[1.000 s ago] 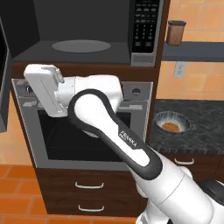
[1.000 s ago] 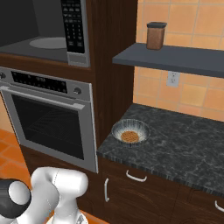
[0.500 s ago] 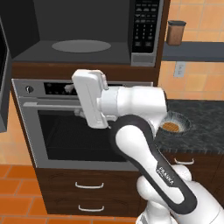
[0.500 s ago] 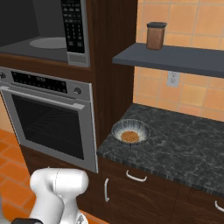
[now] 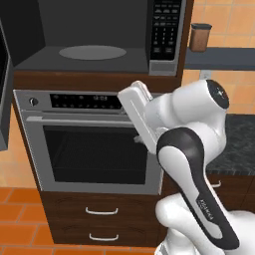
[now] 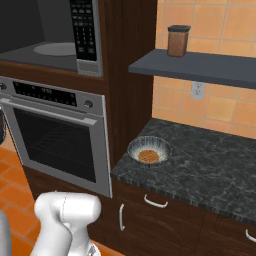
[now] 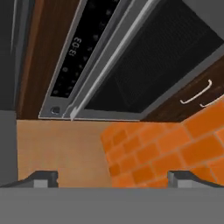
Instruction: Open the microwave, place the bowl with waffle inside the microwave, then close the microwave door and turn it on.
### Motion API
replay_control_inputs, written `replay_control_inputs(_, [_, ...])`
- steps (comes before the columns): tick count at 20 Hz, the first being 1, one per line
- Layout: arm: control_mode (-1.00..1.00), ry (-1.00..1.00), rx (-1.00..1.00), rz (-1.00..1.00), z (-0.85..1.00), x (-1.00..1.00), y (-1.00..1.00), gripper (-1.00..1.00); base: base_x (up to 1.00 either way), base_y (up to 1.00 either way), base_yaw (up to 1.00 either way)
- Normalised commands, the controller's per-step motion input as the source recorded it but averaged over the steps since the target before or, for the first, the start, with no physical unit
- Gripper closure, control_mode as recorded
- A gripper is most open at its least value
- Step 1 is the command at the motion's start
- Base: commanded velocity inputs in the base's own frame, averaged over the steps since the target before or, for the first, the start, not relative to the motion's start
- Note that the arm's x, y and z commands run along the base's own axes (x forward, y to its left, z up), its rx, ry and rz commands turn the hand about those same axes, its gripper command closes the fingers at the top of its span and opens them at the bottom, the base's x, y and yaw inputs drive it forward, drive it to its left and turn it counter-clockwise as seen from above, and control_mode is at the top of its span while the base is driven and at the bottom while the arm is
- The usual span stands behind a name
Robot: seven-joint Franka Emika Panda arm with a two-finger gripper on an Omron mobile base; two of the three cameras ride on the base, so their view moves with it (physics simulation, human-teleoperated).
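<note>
Speckled bowl (image 6: 149,150) — waffle (image 6: 148,156) inside, seemingly; claw (image 7: 111,176) tips barely visible.

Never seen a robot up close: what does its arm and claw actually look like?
The arm is glossy white, built of rounded, bulbous segments with dark grey bands at the joints; small white lettering runs along one dark band. The claw ends in two small dark fingertips. No cables are visible.

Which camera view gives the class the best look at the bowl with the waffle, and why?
The right base view: the bowl sits in plain sight on the dark stone counter right of the oven, with the waffle inside it. In the left base view the arm stands in front of that counter. The hand view faces the oven front and floor instead.
</note>
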Motion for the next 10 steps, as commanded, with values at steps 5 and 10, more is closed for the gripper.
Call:
replay_control_inputs(5, [-1.0, 0.04, -0.18, -0.33, -0.53, 0.0, -1.0, -1.0, 0.0, 0.0, 0.0])
replay_control_inputs(10, [-1.0, -0.01, -0.01, -0.23, -0.51, 0.0, -1.0, -1.0, 0.0, 0.0, 0.0])
